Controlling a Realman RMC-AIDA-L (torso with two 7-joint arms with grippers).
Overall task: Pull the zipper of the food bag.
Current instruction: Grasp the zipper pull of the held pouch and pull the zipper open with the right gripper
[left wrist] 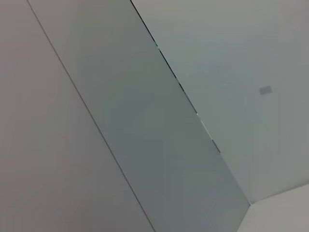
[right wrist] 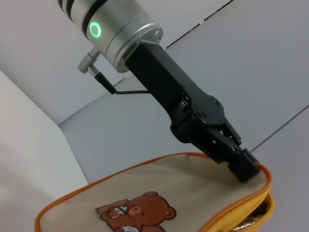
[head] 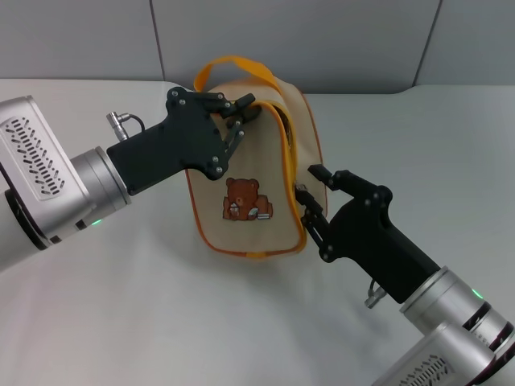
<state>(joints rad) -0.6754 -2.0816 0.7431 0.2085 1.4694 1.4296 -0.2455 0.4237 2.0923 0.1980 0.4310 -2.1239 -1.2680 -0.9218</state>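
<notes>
The food bag [head: 241, 165] stands on the white table, its bear patch [head: 245, 201] facing me. My left gripper [head: 245, 108] is shut on the bag's upper corner below the orange strap handle [head: 241, 64]. The right wrist view shows this grip [right wrist: 244, 166] on the bag [right wrist: 159, 188]. The zipper [head: 291, 129] runs along the top and down the right side, and it gapes there. Its yellow-orange tape also shows in the right wrist view [right wrist: 264, 205]. My right gripper [head: 306, 181] is open at the bag's right edge, one fingertip against it. The pull tab is hidden.
The white table [head: 418, 145] spreads around the bag, with grey wall panels [head: 322, 40] behind it. The left wrist view shows only wall panels [left wrist: 145, 121].
</notes>
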